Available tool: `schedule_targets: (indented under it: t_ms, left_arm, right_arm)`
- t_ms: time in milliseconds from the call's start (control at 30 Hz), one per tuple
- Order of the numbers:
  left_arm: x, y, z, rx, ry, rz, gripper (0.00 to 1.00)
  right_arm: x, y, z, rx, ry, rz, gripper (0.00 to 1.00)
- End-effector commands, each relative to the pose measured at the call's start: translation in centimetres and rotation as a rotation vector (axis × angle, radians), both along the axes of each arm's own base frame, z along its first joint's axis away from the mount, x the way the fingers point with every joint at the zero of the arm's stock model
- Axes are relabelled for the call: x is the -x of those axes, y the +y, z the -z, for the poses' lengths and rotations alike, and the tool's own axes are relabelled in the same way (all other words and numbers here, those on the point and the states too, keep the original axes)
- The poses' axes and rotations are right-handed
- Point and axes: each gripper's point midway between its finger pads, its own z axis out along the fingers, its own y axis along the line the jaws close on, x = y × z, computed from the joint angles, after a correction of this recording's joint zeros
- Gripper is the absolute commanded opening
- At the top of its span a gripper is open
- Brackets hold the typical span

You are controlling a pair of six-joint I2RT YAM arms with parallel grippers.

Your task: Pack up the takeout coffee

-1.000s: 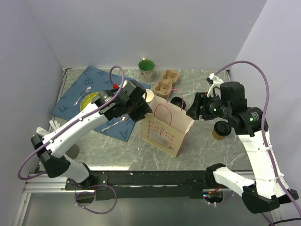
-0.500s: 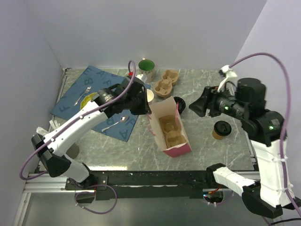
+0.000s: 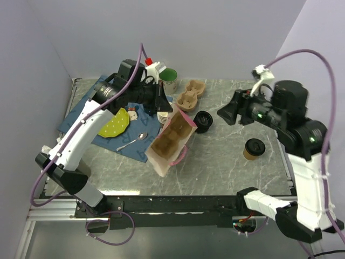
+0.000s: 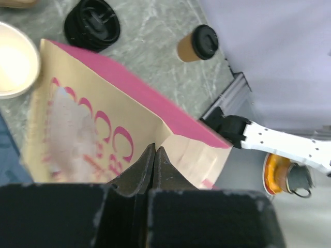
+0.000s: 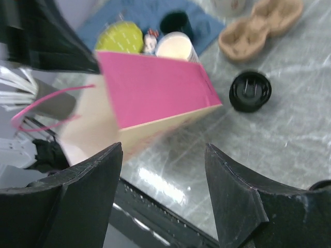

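The takeout coffee (image 3: 253, 149), a brown cup with a black lid, stands on the table at the right, also in the left wrist view (image 4: 199, 44). A tan and pink paper bag (image 3: 182, 123) hangs tilted at mid-table, its mouth facing up with a moulded carrier (image 3: 168, 137) inside. My left gripper (image 3: 163, 102) is shut, its tips (image 4: 154, 149) meeting at the bag's (image 4: 77, 119) upper edge. My right gripper (image 3: 222, 116) hovers open and empty between bag and coffee; the bag (image 5: 155, 88) shows blurred beyond its jaws (image 5: 163, 147).
A stack of black lids stands right of the bag. A stack of lidless cups (image 5: 177, 46) stands behind it. A second cardboard carrier (image 3: 190, 94) and a green-lined mug (image 3: 168, 78) sit at the back. A blue mat (image 3: 89, 108) holds a yellow plate (image 3: 115, 123) and spoon (image 3: 132, 141).
The bag went from standing to tipped over, then tilted up with its far end raised. My left gripper shut and rose toward the back. My right gripper rose.
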Motion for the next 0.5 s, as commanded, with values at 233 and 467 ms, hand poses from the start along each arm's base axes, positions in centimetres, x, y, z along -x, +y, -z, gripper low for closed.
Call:
schedule_targets:
  t_ms: [233,467]
  left_arm:
    - [2.9,-1.3,1.0,-0.053,0.115,0.103,0.01]
    - [4.2,-3.3,1.7,-0.094,0.156,0.114,0.09]
  right_arm:
    - [-2.6,2.9,2.5,0.008,0.111,-0.108,0.70]
    - [-1.5,3.8,3.7,-0.004,0.168,-0.133,0.70]
